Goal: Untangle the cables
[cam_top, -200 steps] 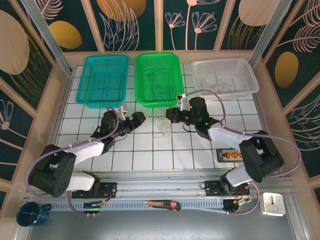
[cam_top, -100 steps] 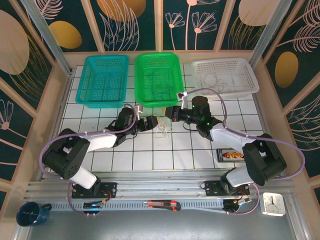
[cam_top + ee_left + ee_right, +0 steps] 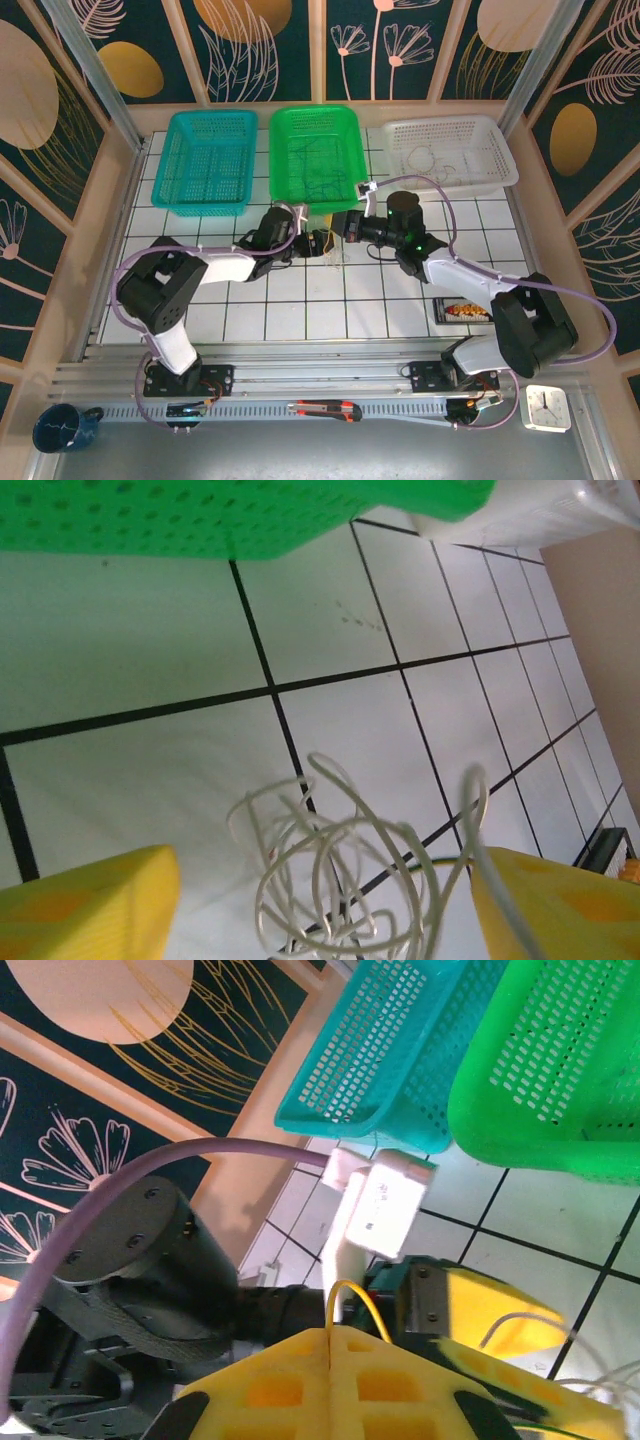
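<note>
Under floral walls [image 3: 100, 60], white gridded table [image 3: 300, 310], tangled cables [image 3: 345, 875].

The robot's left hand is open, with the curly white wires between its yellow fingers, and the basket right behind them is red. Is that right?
Almost. The basket is green, not red: the left wrist view shows the green basket just beyond the tangle. The rest holds: the left gripper is open, with the curly white cables between its yellow fingers.

Left jaws moved right, now straddling cables [image 3: 330, 830].
</note>
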Controlling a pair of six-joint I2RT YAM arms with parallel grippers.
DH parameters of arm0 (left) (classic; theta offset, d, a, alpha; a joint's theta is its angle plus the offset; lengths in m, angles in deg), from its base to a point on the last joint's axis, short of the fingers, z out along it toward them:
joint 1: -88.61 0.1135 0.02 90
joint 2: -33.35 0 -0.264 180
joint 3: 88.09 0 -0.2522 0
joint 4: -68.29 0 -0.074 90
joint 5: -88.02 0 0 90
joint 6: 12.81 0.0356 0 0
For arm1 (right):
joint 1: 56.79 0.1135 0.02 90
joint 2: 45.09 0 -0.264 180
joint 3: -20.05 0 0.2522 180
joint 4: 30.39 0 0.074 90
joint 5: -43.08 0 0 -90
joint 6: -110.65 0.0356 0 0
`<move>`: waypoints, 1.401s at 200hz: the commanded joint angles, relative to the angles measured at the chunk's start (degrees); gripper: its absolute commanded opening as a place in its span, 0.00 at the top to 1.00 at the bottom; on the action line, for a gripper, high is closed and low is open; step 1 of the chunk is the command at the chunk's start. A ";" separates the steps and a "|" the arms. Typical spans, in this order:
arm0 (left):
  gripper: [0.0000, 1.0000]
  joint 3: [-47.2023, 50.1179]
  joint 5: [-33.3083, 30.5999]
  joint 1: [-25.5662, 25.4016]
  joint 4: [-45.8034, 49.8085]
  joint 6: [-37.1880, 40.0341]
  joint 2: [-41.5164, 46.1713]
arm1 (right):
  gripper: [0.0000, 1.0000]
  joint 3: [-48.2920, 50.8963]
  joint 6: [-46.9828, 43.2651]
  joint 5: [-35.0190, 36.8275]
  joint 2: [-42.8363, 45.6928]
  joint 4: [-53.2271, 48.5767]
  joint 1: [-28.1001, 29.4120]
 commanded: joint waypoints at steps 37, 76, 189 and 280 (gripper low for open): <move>0.59 2.39 0.63 -0.32 -5.28 -0.66 -3.07 | 1.00 -6.60 1.74 -3.18 4.35 -1.66 -0.28; 0.80 5.86 0.23 -0.32 -7.21 -1.15 -2.92 | 1.00 -12.80 1.76 -3.29 6.91 -4.75 -1.85; 0.47 8.30 -0.32 -0.32 -4.83 -1.80 6.43 | 1.00 -13.83 0.09 -1.62 10.32 -9.14 -10.63; 0.01 9.25 -4.76 -0.38 1.39 -3.41 18.10 | 1.00 -13.86 3.05 10.49 -0.28 -6.45 -30.73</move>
